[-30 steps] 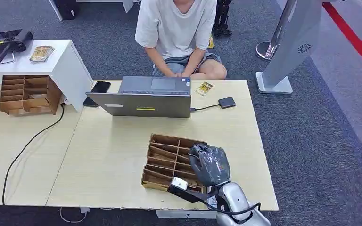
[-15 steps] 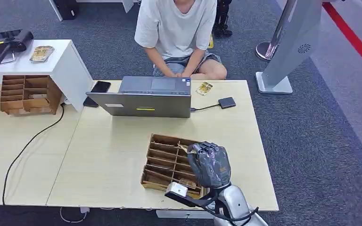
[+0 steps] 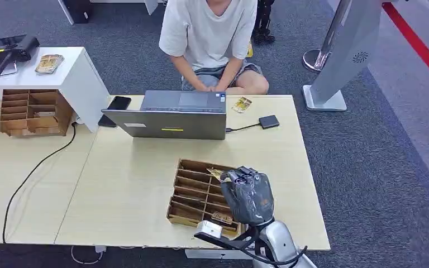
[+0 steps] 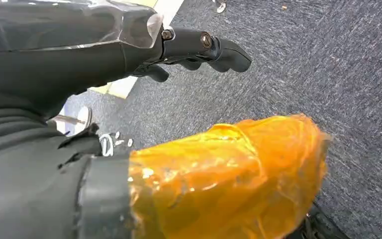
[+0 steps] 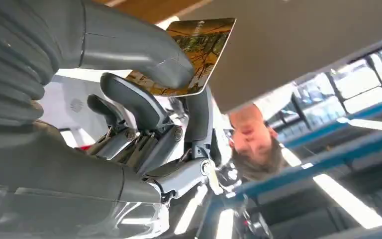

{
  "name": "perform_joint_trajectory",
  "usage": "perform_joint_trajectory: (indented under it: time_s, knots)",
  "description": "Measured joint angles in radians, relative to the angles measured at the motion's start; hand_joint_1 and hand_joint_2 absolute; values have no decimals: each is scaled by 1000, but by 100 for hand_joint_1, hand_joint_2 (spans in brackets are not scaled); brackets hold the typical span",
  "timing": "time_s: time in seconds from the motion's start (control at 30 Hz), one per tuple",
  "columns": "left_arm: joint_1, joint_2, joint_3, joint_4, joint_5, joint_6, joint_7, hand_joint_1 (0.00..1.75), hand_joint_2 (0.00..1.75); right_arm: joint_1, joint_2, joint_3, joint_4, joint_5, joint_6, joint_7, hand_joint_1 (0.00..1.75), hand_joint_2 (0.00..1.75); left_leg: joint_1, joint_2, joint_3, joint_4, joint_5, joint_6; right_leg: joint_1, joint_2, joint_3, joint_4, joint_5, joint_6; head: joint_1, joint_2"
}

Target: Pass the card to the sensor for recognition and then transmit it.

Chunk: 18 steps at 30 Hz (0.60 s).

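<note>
We see our right hand (image 3: 248, 195) raised above the near right part of the pale wooden surface (image 3: 128, 184), over the right side of the brown divided tray (image 3: 192, 187). In the right wrist view its thumb (image 5: 144, 50) and a darker finger (image 5: 129, 99) pinch a card (image 5: 199, 50) with a yellow and green printed face; the card's far corner sticks out past the fingers. From the head view a small sliver of that card (image 3: 215, 173) shows at the fingertips, above the tray's far compartments.

Our left hand (image 4: 129, 64) hangs over grey carpet (image 4: 328, 59), its dark fingers (image 4: 214, 47) slightly curved and apart, nothing between them; its thumb is wrapped in orange film (image 4: 229, 174).

At the far edge of the surface stands an open grey laptop (image 3: 170, 114), its back toward us. A cable runs from it to a small dark sensor box (image 3: 268, 121) on its right. Another printed card (image 3: 241, 104) lies beside the laptop's far right corner, near the box. A black phone (image 3: 118, 103) rests at the laptop's left. A person in a light shirt (image 3: 209, 30) sits behind the laptop. On the left, a second divided tray (image 3: 33, 111) sits under a white stand (image 3: 72, 78) that carries a stack of cards (image 3: 49, 63).
</note>
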<state>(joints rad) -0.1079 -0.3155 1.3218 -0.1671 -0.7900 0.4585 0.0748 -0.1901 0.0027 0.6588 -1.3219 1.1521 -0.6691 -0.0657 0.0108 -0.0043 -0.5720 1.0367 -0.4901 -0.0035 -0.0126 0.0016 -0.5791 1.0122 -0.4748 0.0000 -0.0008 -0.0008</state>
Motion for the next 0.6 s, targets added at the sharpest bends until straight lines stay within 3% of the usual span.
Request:
perform_joint_trajectory:
  time_s: [0.17,0.6]
  knots:
    - [0,0,0,0,0,2,0,0,0,26,15,-32,-47,10,0,-50,164,175,0,0,0,0,0,0,0,0,0,0,0,0,0,0]
    - [0,0,0,0,0,2,0,0,0,57,39,-77,-99,10,0,-104,175,175,0,0,0,0,0,0,0,0,0,0,0,0,0,0]
